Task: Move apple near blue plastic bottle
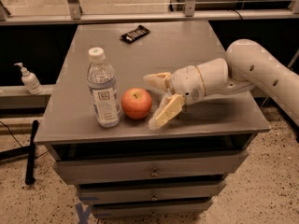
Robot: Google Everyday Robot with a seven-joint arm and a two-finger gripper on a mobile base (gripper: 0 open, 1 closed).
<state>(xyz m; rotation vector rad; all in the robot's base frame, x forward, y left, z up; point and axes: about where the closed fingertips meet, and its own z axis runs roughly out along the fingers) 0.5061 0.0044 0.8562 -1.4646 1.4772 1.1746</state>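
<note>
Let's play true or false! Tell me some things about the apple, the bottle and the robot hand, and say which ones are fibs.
1. The apple sits right beside the blue plastic bottle. True.
2. The gripper is squeezing the apple. False: it is open, just to the right of the apple in the picture.
3. The blue plastic bottle has tipped over. False: it stands upright with its white cap on.
4. A dark snack bar lies near the far edge of the table. True.
</note>
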